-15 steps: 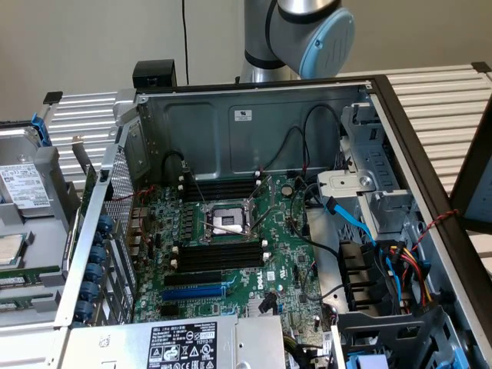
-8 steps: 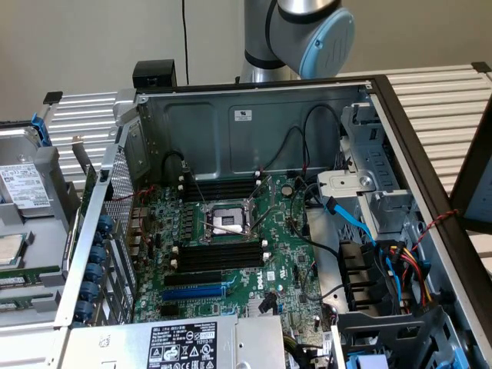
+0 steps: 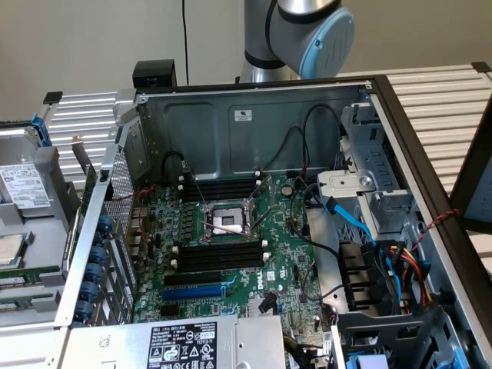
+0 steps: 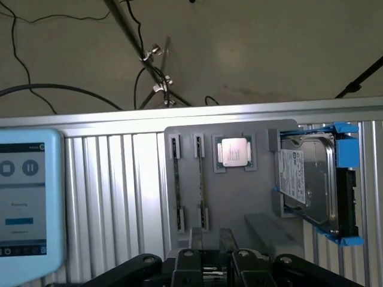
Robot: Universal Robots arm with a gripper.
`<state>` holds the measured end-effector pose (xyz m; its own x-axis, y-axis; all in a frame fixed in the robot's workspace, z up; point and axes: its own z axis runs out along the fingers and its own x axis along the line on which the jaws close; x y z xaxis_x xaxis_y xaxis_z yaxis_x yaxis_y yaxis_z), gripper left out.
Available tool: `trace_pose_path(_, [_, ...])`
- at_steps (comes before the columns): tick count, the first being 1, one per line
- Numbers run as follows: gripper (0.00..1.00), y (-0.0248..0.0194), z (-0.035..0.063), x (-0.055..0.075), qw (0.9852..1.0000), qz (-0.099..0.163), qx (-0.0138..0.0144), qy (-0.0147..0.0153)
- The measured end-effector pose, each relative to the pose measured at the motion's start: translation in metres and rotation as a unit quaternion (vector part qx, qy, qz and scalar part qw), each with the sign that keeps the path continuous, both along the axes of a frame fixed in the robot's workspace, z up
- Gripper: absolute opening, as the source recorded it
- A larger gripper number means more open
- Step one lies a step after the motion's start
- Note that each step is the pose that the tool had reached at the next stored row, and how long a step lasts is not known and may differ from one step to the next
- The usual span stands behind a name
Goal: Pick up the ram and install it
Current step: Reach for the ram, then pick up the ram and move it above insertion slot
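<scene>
Two ram sticks on edge in gray tray beside processor; gripper near tray, opening cannot tell.

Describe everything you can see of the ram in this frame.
Two ram sticks show, the first stick and the second stick, both seen edge-on as thin dark-green strips. They stand on edge, parallel and apart, in the grey tray, each caught at both ends by small grey brackets. A processor sits in the tray beside the second stick. Nothing else touches them.
</scene>
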<state>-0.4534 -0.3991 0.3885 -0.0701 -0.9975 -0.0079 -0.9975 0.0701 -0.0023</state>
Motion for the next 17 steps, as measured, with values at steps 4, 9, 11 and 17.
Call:
trace_pose_path(4, [0.26, 0.0, 0.0, 0.0, 1.0, 0.0, 0.0, 0.0])
trace_pose_path(9, [0.26, 0.0, -0.0001, 0.0, 1.0, 0.0, 0.0, 0.0])
trace_pose_path(11, [0.26, 0.0, 0.0, 0.0, 1.0, 0.0, 0.0, 0.0])
trace_pose_path(17, [0.26, -0.0007, -0.0038, -0.0013, 1.0, 0.0, 0.0013, -0.0006])
